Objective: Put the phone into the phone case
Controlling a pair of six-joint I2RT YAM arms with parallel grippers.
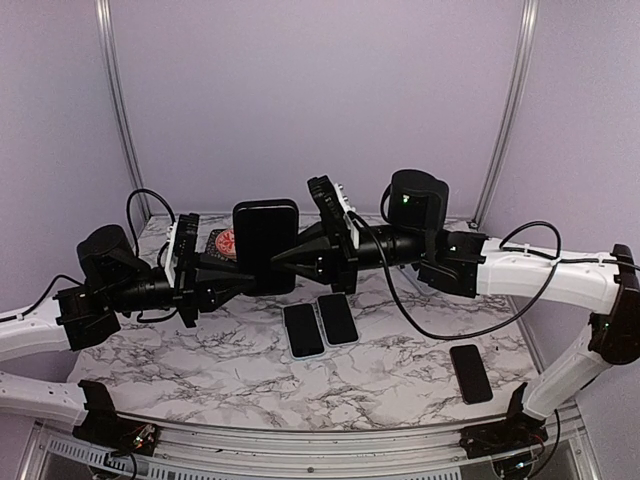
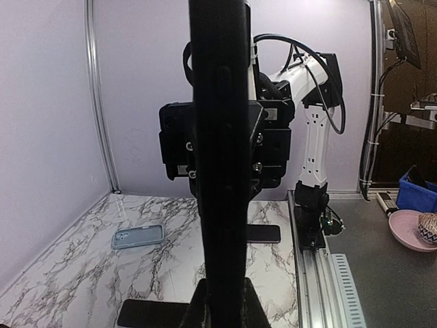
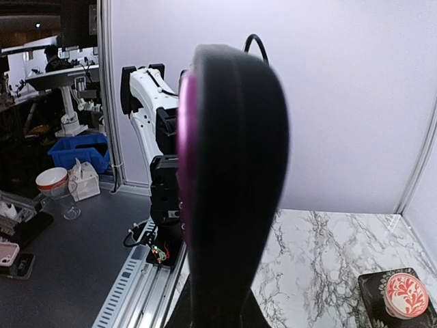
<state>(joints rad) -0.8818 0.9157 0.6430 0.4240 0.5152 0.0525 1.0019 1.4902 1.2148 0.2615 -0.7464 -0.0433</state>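
**Holding one black phone up between both arms**

Both arms are raised over the marble table point(image 1: 400, 370), pointing at each other, with a black phone point(image 1: 265, 245) held upright in the air between them. The left gripper point(image 1: 245, 280) is clamped on its left edge and the right gripper point(image 1: 285, 258) is pinched on its right edge, so both have it at once. From the left wrist it's just a thin dark edge-on slab; from the right wrist it's a blurry dark shape with a purple strip on one side. Can't tell whether a case is already on it.

On the table, two phones point(image 1: 320, 325) lie side by side below the grippers. Another phone point(image 1: 470, 372) lies well apart to the right. A grey-blue phone case point(image 2: 138, 236) lies flat, and a black box with a red pattern point(image 3: 399, 297) sits at the back.
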